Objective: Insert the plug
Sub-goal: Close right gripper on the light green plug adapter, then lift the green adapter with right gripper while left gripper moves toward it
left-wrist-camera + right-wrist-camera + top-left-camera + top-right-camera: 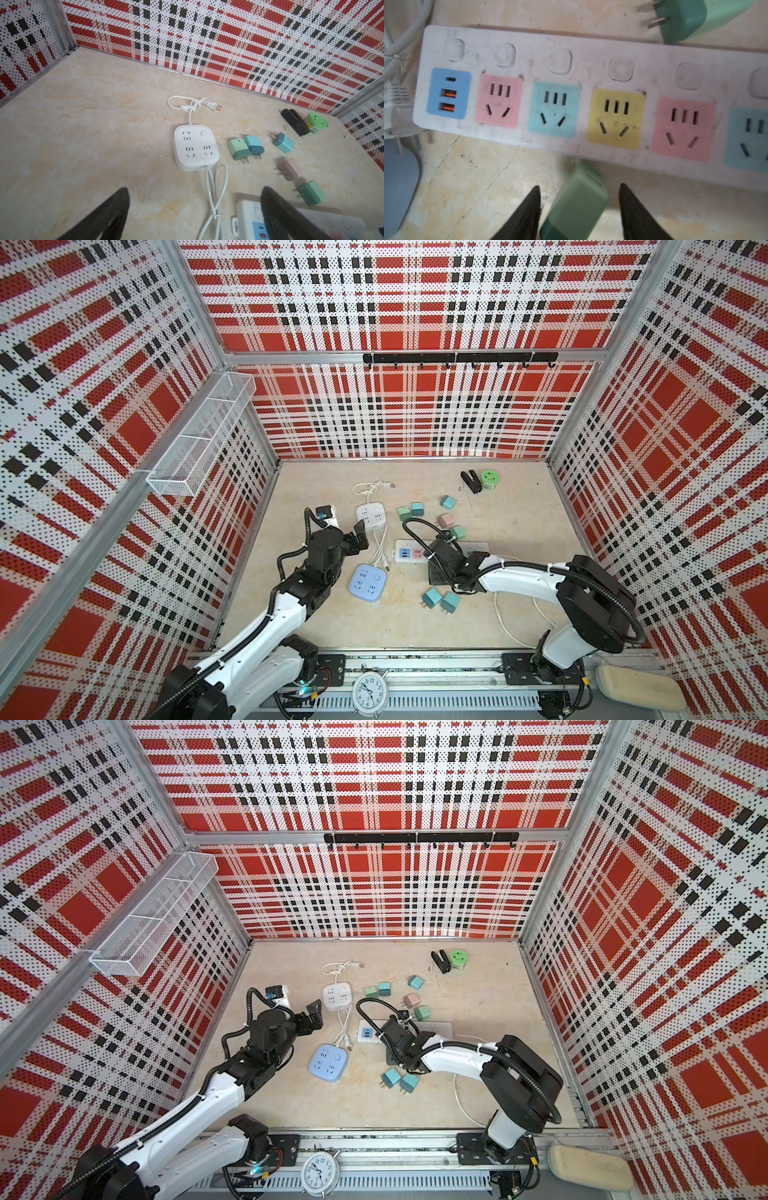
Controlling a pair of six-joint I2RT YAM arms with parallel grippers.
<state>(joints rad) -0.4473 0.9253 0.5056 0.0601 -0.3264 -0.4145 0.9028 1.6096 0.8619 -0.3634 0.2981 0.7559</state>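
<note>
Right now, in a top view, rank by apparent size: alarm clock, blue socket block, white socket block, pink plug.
1. alarm clock and blue socket block: look alike, not ranked.
2. white socket block.
3. pink plug.

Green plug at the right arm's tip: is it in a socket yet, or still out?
Out. In the right wrist view the green plug is short of the power strip, and every socket showing there is empty.
</note>
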